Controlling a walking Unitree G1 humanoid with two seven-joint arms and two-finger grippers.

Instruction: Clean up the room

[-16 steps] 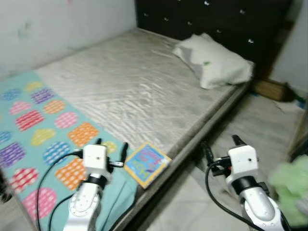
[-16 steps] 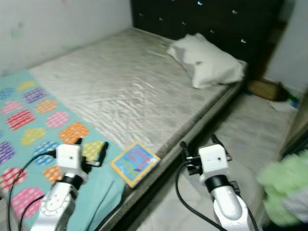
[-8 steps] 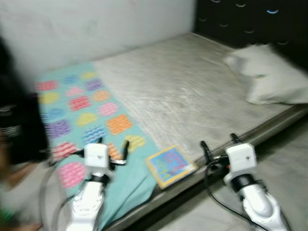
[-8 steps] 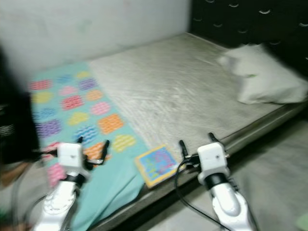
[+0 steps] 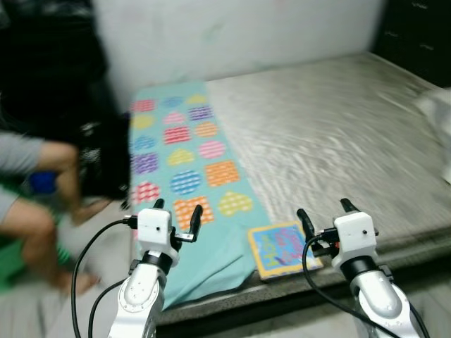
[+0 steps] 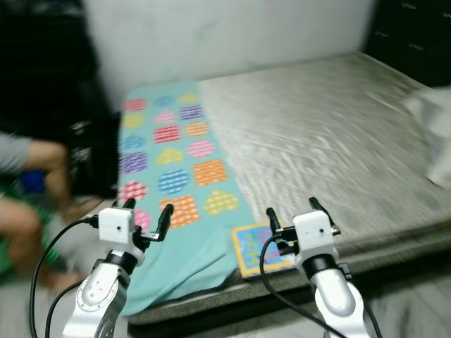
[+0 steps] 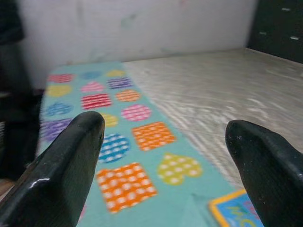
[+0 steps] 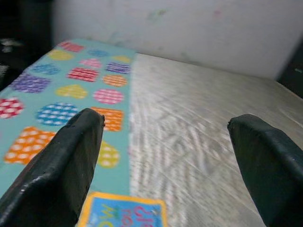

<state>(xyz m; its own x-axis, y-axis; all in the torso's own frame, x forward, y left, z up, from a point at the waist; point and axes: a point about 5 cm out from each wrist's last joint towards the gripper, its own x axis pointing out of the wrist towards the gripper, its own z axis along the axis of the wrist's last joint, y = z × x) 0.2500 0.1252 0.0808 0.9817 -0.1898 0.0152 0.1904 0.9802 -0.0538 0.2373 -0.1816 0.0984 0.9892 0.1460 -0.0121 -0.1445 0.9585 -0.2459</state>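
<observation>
1. Swung leftward since half a second ago: pillow (image 5: 440,116) now cut off at the right edge of the head views, dark headboard (image 5: 416,32) shrunk to the upper right corner.
2. Newly at the left edge: a person, grey shorts (image 5: 17,151) and bare limbs, blurred, before a dark mass in the upper left.
3. Relative to the arms, nothing moved: both grippers raised side by side at the bottom of the frame as before.
4. Left gripper (image 5: 175,210) lower left of centre, over the near end of the teal blanket (image 5: 184,151) with its coloured patches; fingers spread wide, nothing between them.
5. Right gripper (image 5: 323,213) lower right, fingers likewise wide apart and empty, just beside the book.
6. Colourful book (image 5: 283,250) flat on the bed's near edge, lower centre, between the two grippers, touching the blanket's edge.
7. Grey mattress (image 5: 331,134) across the centre and right; pale wall (image 5: 239,28) along the top.
8. Left wrist view: one corner of the book (image 7: 232,210) at the bottom, beside blanket patches.
9. Right wrist view: the book's top edge (image 8: 125,215) with lettering, too blurred to read.
</observation>
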